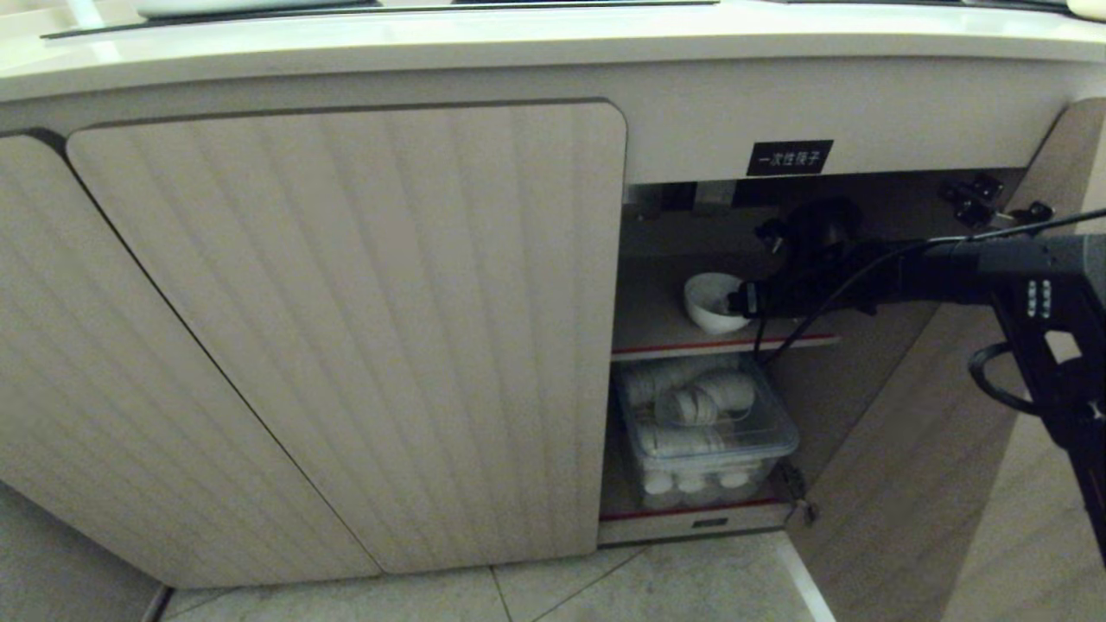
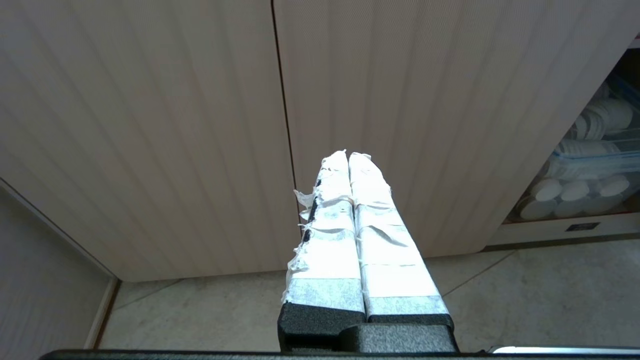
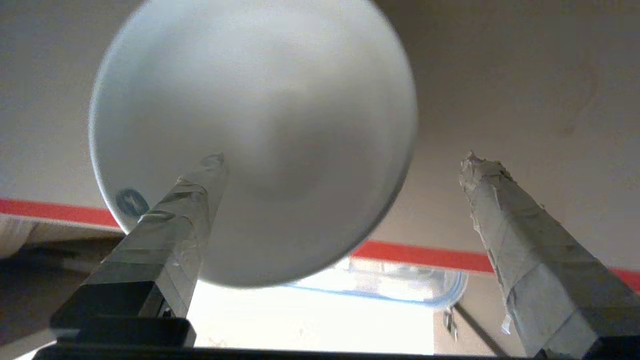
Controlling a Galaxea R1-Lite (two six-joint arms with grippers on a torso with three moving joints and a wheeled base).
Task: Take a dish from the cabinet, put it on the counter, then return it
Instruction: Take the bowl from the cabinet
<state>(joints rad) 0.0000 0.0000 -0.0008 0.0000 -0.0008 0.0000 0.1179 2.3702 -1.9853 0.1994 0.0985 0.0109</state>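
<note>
Reaching into the open cabinet [image 1: 346, 328], the right end effector [image 1: 743, 301] stands spread wide at the dish [image 1: 714, 302] on the upper shelf [image 1: 657, 333], one finger [image 3: 190, 200] over the bowl; the surface [image 1: 518, 43] carries no dish yet; left end effector [image 2: 348, 156] clenched, parked.

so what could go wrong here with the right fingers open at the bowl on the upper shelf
1. In the right wrist view one of the taped fingers lies across the bowl while the other stands clear beside it; closing off-centre could pinch only the rim and let the glossy bowl slip.
2. The bowl sits near the red shelf edge; a nudge might tip it onto the clear bin of cups below.
</note>
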